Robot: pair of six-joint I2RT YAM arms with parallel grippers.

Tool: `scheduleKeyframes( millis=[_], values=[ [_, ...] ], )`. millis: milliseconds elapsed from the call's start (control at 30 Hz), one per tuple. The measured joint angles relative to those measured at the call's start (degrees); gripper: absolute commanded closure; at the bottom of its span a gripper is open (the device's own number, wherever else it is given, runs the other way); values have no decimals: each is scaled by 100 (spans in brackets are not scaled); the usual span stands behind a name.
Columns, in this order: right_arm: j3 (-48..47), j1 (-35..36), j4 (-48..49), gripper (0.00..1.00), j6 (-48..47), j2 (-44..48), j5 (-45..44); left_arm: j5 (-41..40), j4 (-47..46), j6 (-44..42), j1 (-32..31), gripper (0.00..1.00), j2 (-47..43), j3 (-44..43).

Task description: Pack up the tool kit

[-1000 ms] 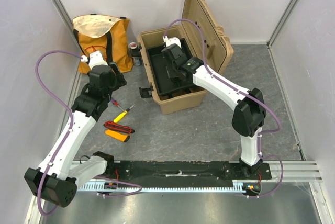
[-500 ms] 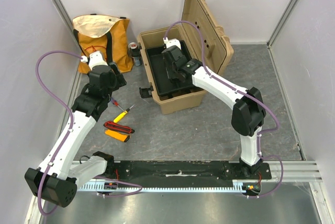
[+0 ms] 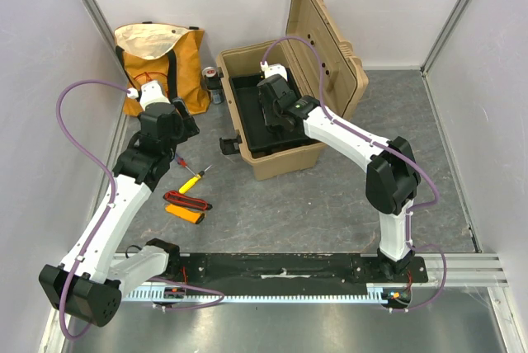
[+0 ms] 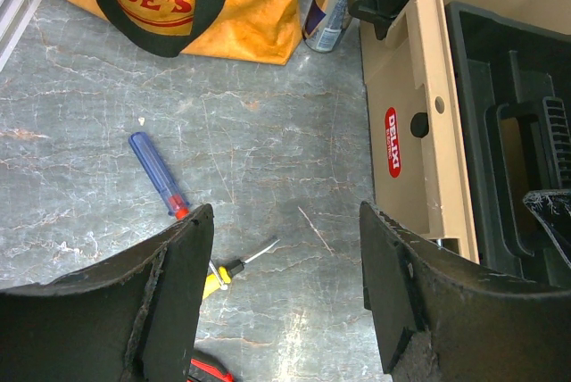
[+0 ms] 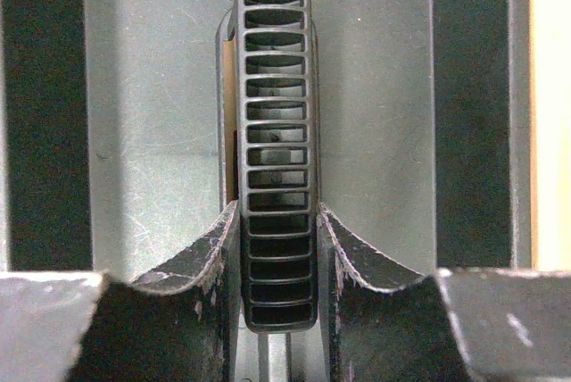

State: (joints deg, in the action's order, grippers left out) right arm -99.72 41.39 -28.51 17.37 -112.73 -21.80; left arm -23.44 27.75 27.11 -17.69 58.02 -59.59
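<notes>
Near the left edge of the table (image 3: 330,204), the meter (image 3: 186,214), the yellow screwdriver (image 3: 191,181) and the red-blue screwdriver (image 4: 156,175) are left lying loose. The left fingers (image 4: 284,248) are held wide above them, empty. Farther back, the open toolbox (image 3: 280,162) is found in the middle. The right fingers (image 5: 278,230) are squeezed on the handle (image 5: 277,96) of its black tray (image 5: 152,114). The tray seems to be the job now; letting go of it is needed next. "DELIXI" is read on the toolbox label (image 4: 393,141), "JOE'S" on the far-corner bag (image 4: 178,7).

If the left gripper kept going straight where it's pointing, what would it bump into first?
The left gripper would probably hit the orange bag or the can beside it, at the back. Depth is hard to judge.
</notes>
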Motion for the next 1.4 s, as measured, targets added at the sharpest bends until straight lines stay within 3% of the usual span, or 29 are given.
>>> scheduleKeyframes(
  millis=[1400],
  values=[
    [-61, 101, -249, 100, -164, 116, -278, 4, 0, 0, 0, 28, 0, 0]
  ],
)
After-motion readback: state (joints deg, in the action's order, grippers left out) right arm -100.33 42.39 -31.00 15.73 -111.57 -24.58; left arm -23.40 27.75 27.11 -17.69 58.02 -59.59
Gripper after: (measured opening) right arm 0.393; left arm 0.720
